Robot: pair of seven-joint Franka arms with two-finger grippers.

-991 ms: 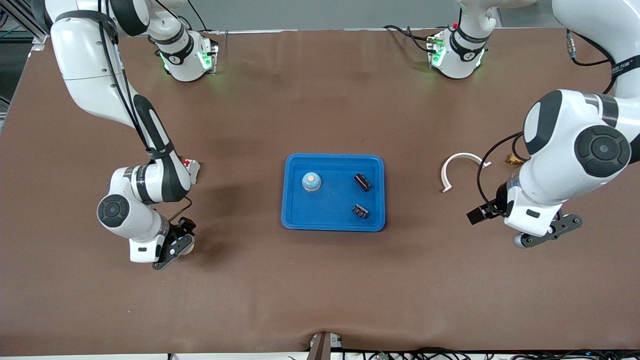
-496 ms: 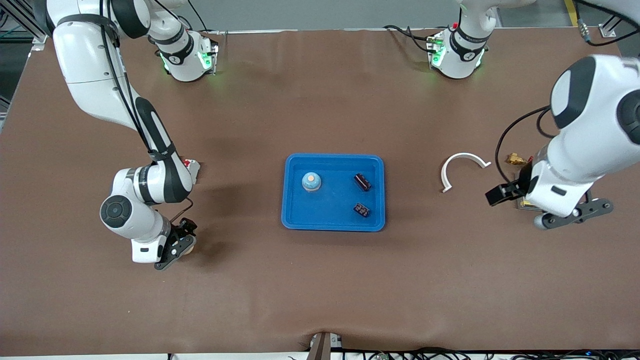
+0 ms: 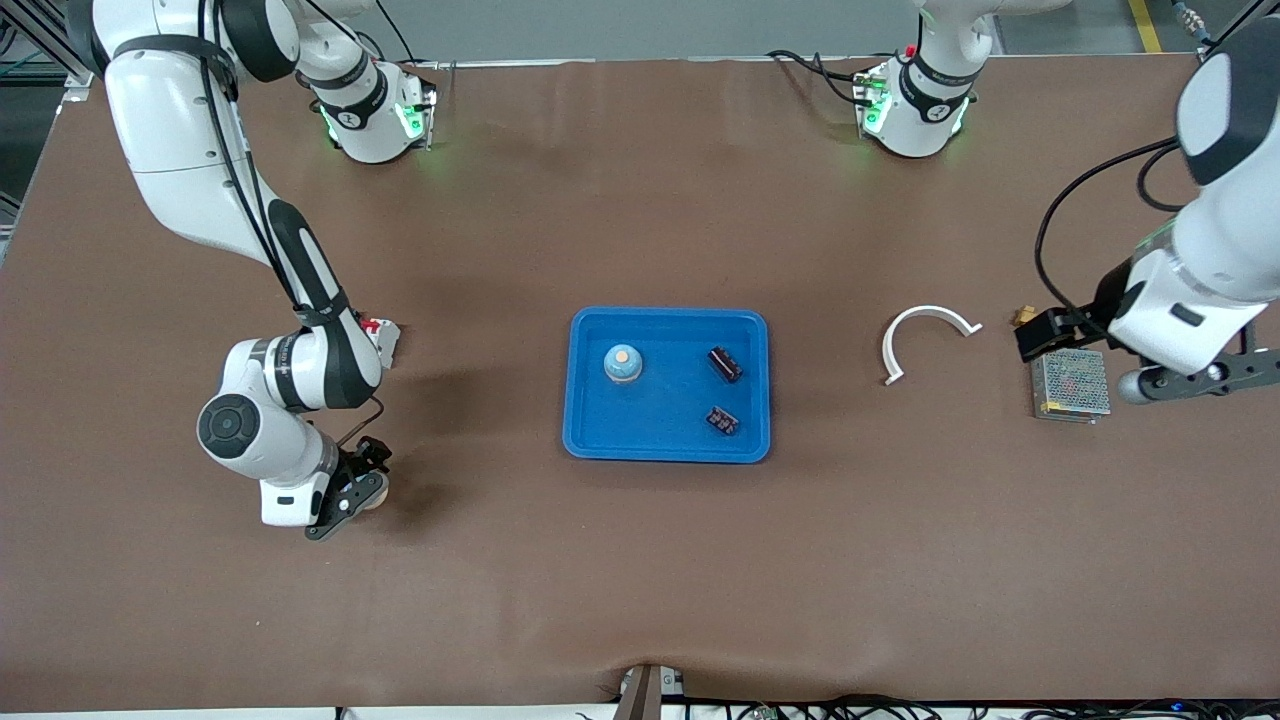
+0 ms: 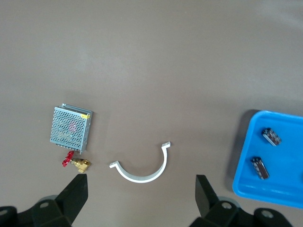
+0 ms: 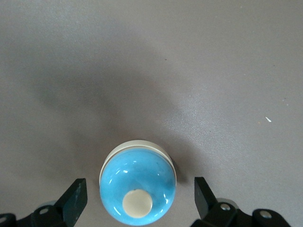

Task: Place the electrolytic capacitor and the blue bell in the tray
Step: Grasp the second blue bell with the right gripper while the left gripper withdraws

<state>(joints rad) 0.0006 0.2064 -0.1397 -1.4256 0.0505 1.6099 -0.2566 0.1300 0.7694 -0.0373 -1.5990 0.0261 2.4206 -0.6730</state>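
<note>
In the tray (image 3: pixel 590 440) sit a blue bell (image 3: pixel 622 363) and two capacitors (image 3: pixel 724 363) (both pincers released).

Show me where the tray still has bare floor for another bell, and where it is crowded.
In the tray, the bare floor lies nearer the camera than the bell, and down the strip between that bell and the two capacitors. The left arm's end is crowded. The right gripper, open, straddles a second bell on the table.
</note>
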